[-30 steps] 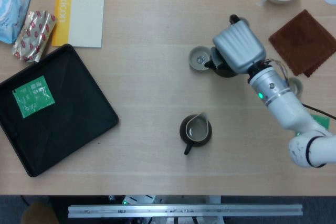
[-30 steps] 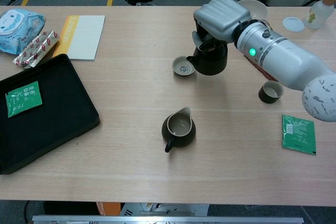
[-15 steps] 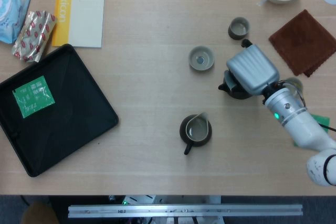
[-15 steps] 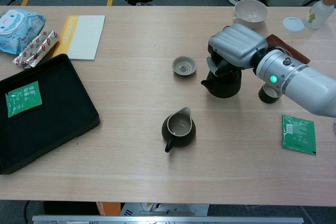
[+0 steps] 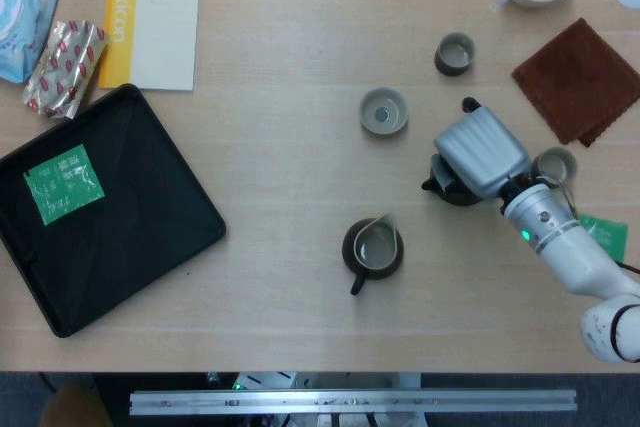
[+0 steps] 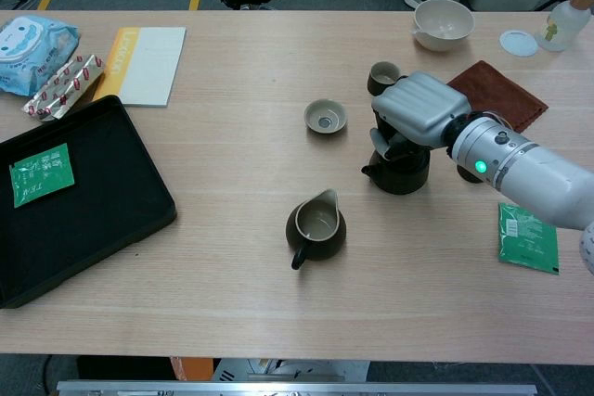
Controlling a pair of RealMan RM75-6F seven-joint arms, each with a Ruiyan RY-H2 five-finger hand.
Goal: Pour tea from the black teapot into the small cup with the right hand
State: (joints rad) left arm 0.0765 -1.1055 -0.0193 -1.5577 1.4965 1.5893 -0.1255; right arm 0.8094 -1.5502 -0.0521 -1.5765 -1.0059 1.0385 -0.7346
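Gripping the black teapot (image 6: 399, 172) from above, right hand (image 6: 419, 109) closed over it, small cup (image 6: 326, 117) apart leftward

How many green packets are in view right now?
2. One green packet lies in the black tray at the table's left. The other green packet lies on the table right of the right hand, partly under the forearm in the head view.
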